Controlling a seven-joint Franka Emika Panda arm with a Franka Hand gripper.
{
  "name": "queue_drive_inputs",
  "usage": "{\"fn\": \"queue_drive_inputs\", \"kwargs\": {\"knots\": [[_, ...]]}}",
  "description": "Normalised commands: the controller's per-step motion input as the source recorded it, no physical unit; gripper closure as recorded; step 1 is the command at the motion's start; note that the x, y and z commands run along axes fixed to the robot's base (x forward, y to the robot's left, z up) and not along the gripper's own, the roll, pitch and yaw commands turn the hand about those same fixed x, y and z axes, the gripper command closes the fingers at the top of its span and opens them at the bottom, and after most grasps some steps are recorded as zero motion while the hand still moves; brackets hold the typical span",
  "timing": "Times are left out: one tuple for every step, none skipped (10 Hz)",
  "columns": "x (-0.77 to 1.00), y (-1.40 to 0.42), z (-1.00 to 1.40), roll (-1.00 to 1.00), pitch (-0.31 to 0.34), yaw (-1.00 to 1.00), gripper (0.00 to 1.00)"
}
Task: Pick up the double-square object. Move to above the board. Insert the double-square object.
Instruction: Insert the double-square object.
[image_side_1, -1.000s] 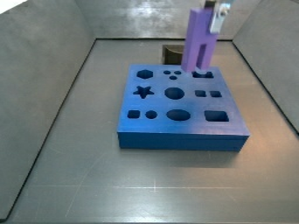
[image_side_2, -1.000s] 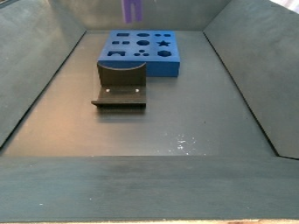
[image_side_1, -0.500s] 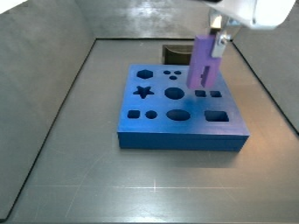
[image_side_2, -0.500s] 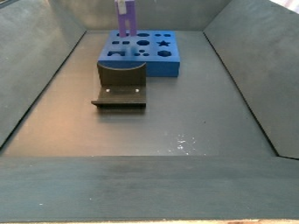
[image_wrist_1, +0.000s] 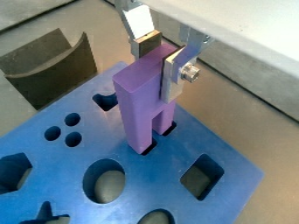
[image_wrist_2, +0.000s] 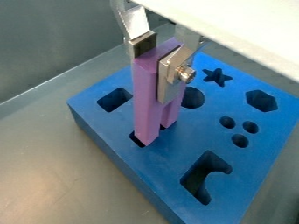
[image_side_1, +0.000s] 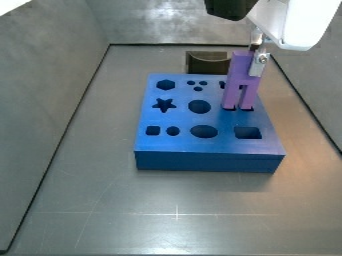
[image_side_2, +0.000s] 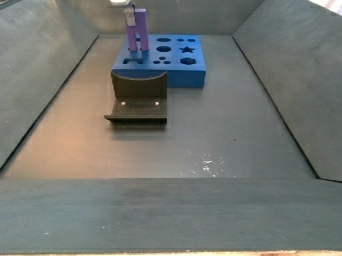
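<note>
My gripper (image_wrist_1: 163, 54) is shut on the top of the light-purple double-square object (image_wrist_1: 147, 101), which stands upright. Its lower end is just over the matching cut-outs of the blue board (image_wrist_1: 222, 219). Both wrist views show the silver fingers (image_wrist_2: 170, 66) clamping the block (image_wrist_2: 155, 92), its foot just over a hole near the board's edge (image_wrist_2: 111, 144). In a side view the block (image_side_1: 241, 80) stands low over the board's right side (image_side_1: 207, 150) under the gripper (image_side_1: 258, 50). In a side view the block (image_side_2: 138, 40) rises above the board's left end (image_side_2: 187, 75).
The dark brown U-shaped holder (image_side_2: 138, 104) stands on the floor in front of the board; it also shows in a wrist view (image_wrist_1: 52, 61) and behind the board (image_side_1: 205, 60). Grey bin walls (image_side_1: 60, 110) surround the floor.
The gripper has lowered with the double-square object, from high above the board's far side down over its right side, so the block's lower end now is just over the cut-outs.
</note>
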Motion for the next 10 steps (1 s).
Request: {"fn": "queue_drive_inputs", "kwargs": {"knots": [[-0.03,-0.12,-0.15,0.10,-0.051,0.17,1.00],[-0.02,-0.17,-0.21,0.23,-0.114,0.33,1.00],[0.00,-0.09,-0.22,0.17,-0.083,0.34,1.00],[0.00,-0.04,-0.23,0.11,-0.106,0.30,1.00],[0.00,0.00,-0.15,0.02,0.000,0.02,1.00],[0.09,0.00,-0.10,0.00,0.000,-0.05,1.00],[0.14,0.00,-0.11,0.00,0.037,-0.24,1.00],[0.16,0.00,-0.10,0.00,0.117,-0.49,1.00],[0.17,0.00,-0.11,0.00,0.126,-0.49,1.00],[0.13,0.00,-0.16,0.00,0.063,-0.39,1.00]]}}
